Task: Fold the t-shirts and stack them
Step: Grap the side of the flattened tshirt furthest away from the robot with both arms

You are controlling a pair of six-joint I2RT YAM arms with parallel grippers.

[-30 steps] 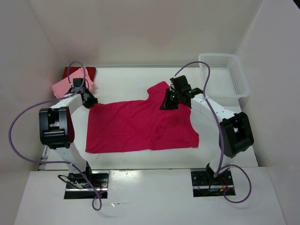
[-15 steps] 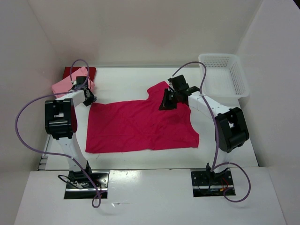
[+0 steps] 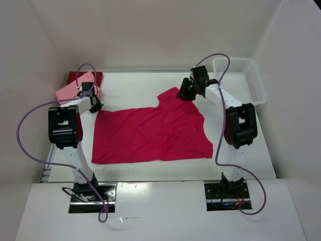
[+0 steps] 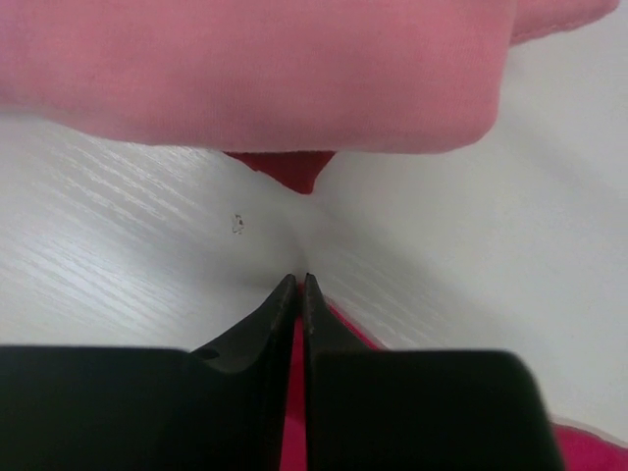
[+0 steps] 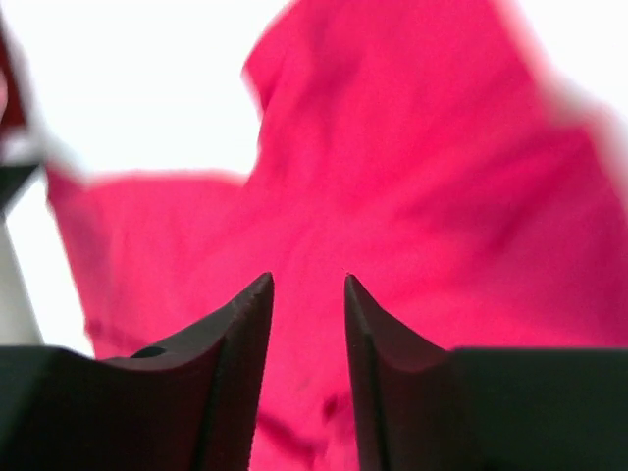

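Two shirts are judged already folded and stacked at the far left of the surface [image 3: 135, 88], the light pink shirt [image 3: 72, 92] lying on the dark red shirt [image 3: 86, 76], while the magenta shirt [image 3: 150, 133] is spread flat in the middle, not yet folded. Its far left corner is pinched in the closed left hand [image 3: 94, 104], whereas the right hand [image 3: 186, 93] is held with its jaws apart over the far sleeve [image 3: 169, 98], so a grip there is judged to be called for next. No cloth is seen in the white mesh basket [image 3: 241, 80].
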